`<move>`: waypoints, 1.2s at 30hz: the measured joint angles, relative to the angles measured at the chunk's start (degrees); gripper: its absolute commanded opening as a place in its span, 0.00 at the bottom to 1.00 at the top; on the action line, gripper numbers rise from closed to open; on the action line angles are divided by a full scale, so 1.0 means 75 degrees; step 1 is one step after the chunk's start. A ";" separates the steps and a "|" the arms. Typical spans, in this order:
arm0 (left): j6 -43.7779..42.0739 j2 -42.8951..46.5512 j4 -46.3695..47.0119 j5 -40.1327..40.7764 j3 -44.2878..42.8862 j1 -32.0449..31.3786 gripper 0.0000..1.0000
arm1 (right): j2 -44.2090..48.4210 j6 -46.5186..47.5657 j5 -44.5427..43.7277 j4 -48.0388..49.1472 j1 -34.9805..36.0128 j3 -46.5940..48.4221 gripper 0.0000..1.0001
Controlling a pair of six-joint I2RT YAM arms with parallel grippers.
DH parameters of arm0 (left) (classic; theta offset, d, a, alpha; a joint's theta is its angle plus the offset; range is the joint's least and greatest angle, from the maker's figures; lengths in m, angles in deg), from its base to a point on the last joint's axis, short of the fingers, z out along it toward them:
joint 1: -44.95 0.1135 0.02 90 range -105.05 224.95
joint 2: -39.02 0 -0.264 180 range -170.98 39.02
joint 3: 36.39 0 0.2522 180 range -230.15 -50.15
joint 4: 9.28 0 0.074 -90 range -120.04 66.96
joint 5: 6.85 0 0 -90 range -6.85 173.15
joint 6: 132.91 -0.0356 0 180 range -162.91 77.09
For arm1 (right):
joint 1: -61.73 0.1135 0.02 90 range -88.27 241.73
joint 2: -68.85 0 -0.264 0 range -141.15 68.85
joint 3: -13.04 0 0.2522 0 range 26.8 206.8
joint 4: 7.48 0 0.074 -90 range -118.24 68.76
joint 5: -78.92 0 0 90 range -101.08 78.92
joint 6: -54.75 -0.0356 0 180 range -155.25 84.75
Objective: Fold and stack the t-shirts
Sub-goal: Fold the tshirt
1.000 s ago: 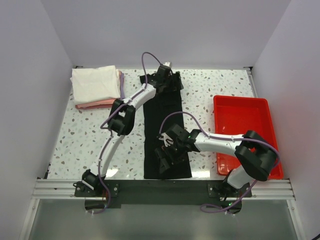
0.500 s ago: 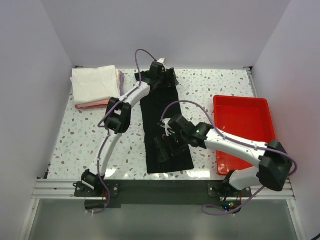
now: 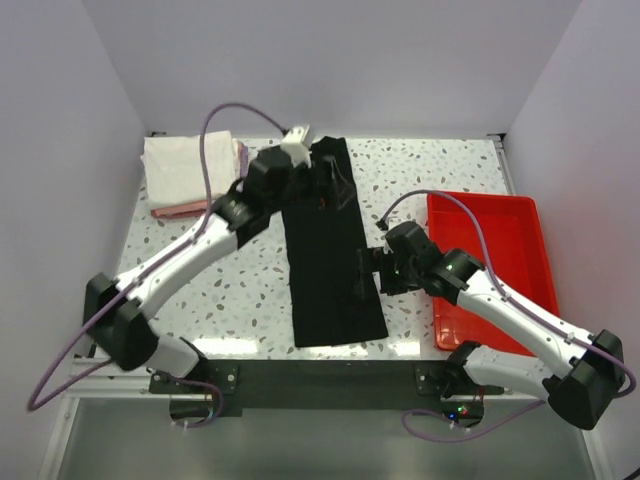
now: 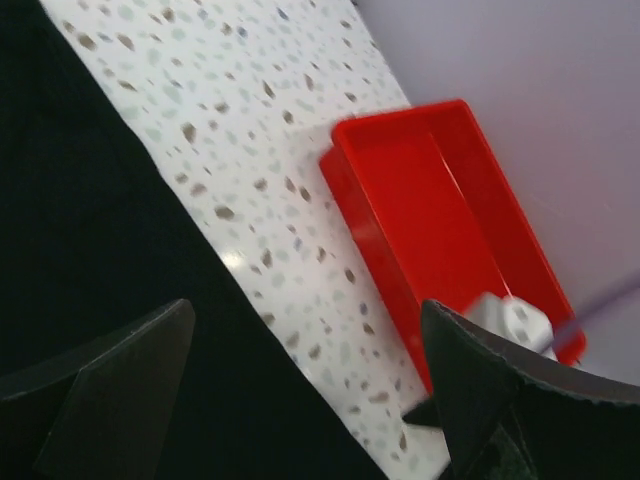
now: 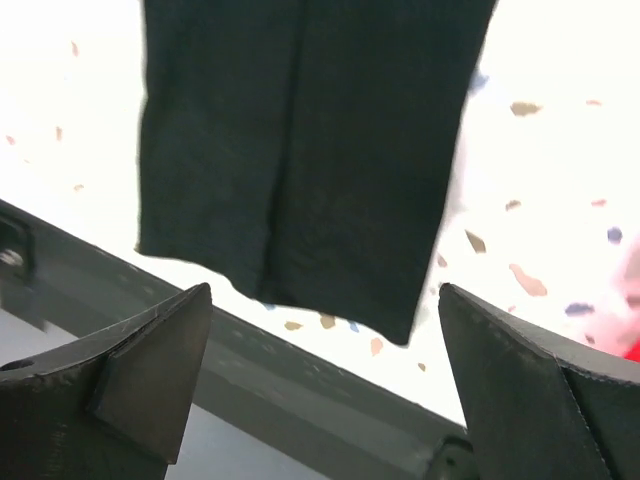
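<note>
The black t-shirt (image 3: 330, 260) lies flat as a long narrow strip down the middle of the table. It fills the left of the left wrist view (image 4: 90, 200), and its near end shows in the right wrist view (image 5: 300, 150). My left gripper (image 3: 322, 185) hovers open and empty over the strip's far part, its jaws wide apart (image 4: 308, 320). My right gripper (image 3: 368, 272) is open and empty at the strip's right edge, above its near end (image 5: 325, 295). Folded shirts (image 3: 190, 175) are stacked at the far left: white on top, pink below, a lavender edge behind.
A red plastic tray (image 3: 490, 260) stands at the right, under the right arm; it also shows in the left wrist view (image 4: 440, 200). The table's front rail (image 5: 300, 400) runs just below the shirt's near end. Walls close in on both sides and at the back.
The left arm swung out to the left, its gripper shifting nearer along the strip's far part. The right gripper moved up and right, off the strip's near part to its right edge.
</note>
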 measured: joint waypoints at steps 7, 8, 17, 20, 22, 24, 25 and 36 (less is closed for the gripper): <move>0.0968 0.2387 -0.0673 0.0323 0.4607 -0.1419 1.00 | 0.0114 0.0192 0.0157 -0.0329 0.0000 -0.0618 0.99; 0.1148 0.2465 -0.0930 0.0414 0.5018 -0.1682 1.00 | 0.0154 0.0207 0.0221 -0.0332 -0.0003 -0.0743 0.99; 0.2611 0.3456 -0.1705 0.0662 0.6653 -0.3025 0.85 | 0.0178 0.0248 0.0615 -0.0189 -0.0009 -0.1370 0.99; 0.2806 0.3226 -0.1515 0.0571 0.6881 -0.3028 0.67 | 0.0105 0.0245 0.0618 -0.0166 -0.0009 -0.1443 0.99; 0.2844 0.2940 -0.1396 0.0525 0.6898 -0.3034 0.56 | 0.0082 0.0227 0.0612 -0.0137 -0.0009 -0.1489 0.99; 0.2885 0.2652 -0.1236 0.0484 0.6863 -0.3037 0.42 | 0.0041 0.0198 0.0612 -0.0131 -0.0009 -0.1536 0.99; 0.2856 0.2515 -0.1172 0.0498 0.6822 -0.3037 0.37 | 0.0015 0.0192 0.0612 -0.0122 -0.0006 -0.1556 0.99; 0.2795 0.2308 -0.1422 0.0458 0.6723 -0.3037 0.07 | -0.0213 0.0140 0.0615 0.0050 -0.0009 -0.1731 0.92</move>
